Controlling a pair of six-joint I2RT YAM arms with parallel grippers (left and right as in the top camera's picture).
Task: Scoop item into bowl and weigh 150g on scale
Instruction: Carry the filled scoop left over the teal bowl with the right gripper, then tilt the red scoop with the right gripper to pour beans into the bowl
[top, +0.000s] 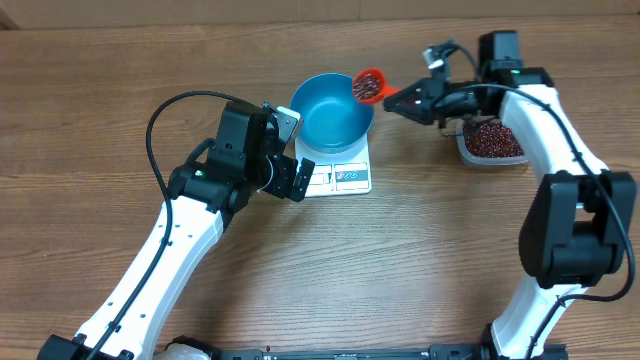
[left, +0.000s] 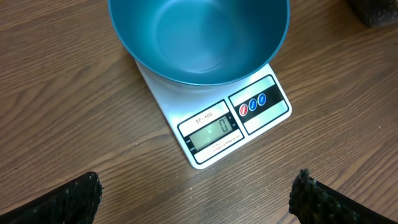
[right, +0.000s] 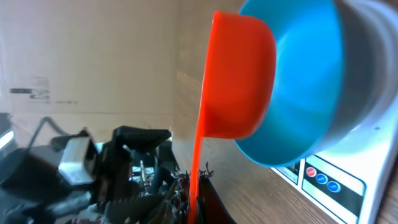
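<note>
Far left in the overhead view: left hand (top: 298, 180), spread wide and gripping nothing, poised at the left edge of the flat white square kitchen scale (top: 345, 180); not touching it. Through the left wrist camera, only the two black ribbed fingertips (left: 74, 200) in frame, cropped by the bottom edge, bare brown wooden desk (left: 74, 112) between them.

Next rightward: the scale's grey display (left: 210, 134), showing a single zero, with small print beneath too fine to read. Seated on the scale and hiding most of its platform: round, deep, bright blue bowl (top: 328, 118), upright, its far rim cut off by the top edge of the left wrist view.

Over the bowl's right rim: orange-red plastic scoop (top: 368, 84), loaded with small dark red-brown beans (top: 365, 91); contact with the rim hard to judge. From the right wrist camera, just the scoop's underside visible, beans hidden, thin handle running down into the right hand (right: 194, 193), clamped shut on that handle, its fingers dark and blurred.

Farthest right: clear rectangular plastic container (top: 470, 152) holding more of the beans, partly covered by the white right arm (top: 545, 120), well apart from the scale.
</note>
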